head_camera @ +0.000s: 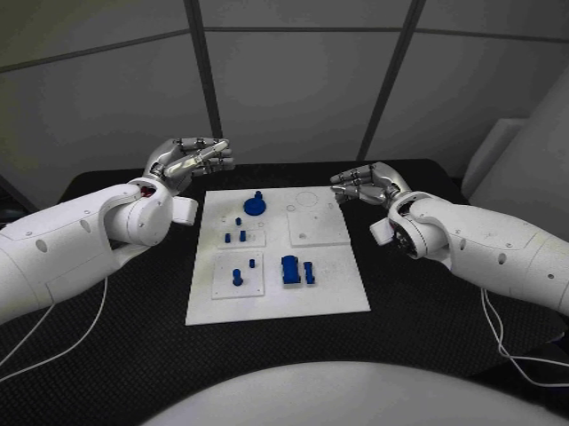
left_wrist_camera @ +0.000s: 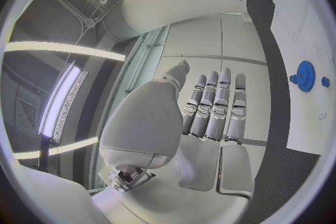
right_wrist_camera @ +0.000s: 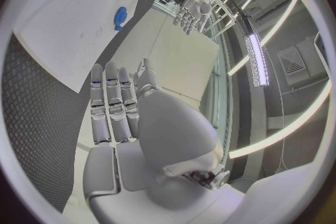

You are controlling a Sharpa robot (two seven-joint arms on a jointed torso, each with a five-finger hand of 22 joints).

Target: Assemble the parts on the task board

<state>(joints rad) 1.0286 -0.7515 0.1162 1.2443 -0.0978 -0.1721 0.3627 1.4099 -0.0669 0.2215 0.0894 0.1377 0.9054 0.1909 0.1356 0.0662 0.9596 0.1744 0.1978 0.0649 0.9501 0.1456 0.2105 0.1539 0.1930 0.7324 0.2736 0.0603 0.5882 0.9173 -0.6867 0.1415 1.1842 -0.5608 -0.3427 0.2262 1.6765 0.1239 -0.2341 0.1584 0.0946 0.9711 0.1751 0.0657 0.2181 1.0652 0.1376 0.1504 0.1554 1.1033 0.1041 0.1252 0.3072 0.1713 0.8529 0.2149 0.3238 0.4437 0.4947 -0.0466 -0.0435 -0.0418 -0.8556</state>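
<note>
The white task board (head_camera: 278, 303) lies in the middle of the black table. On it a blue gear (head_camera: 255, 206) stands near the far edge, small blue pegs (head_camera: 234, 237) sit below it, and a larger blue block (head_camera: 289, 269) with slim pieces beside it lies nearer me. My left hand (head_camera: 192, 160) hovers off the board's far left corner, fingers extended, holding nothing. My right hand (head_camera: 367, 184) hovers just beyond the far right corner, also empty. The left wrist view shows my left hand (left_wrist_camera: 210, 106) with straight fingers, the gear (left_wrist_camera: 305, 75) and the board (left_wrist_camera: 308, 28). The right wrist view shows my right hand (right_wrist_camera: 115, 106) and the gear (right_wrist_camera: 120, 14).
Black textured table (head_camera: 438, 311) surrounds the board on all sides. Grey wall panels (head_camera: 297, 89) stand behind the table. Thin white cables (head_camera: 54, 342) trail from both arms over the table's near corners.
</note>
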